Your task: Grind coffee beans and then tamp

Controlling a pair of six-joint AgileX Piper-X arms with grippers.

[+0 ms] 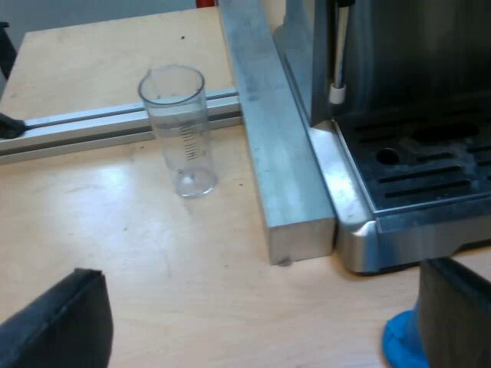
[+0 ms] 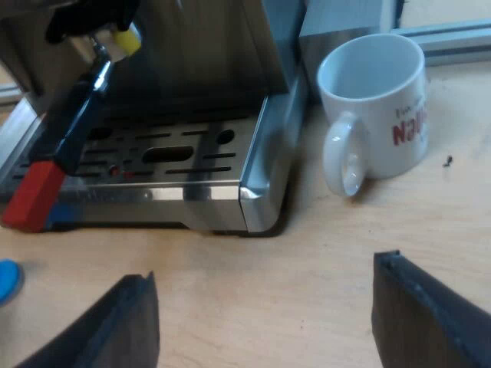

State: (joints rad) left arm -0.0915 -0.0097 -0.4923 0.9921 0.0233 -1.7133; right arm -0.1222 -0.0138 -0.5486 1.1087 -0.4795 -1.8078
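Red-ended handle (image 2: 73,123) sits at machine (image 2: 199,69) front. Left gripper (image 1: 265,270), right gripper (image 2: 265,270) both spread, empty. Grinding looks unstarted; next: grip handle.

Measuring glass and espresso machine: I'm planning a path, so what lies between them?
In the left wrist view, a long metal bar lies between the measuring glass and the espresso machine, against the machine's base.

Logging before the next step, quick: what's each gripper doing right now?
Left gripper: open, holding nothing.
Right gripper: open, holding nothing.
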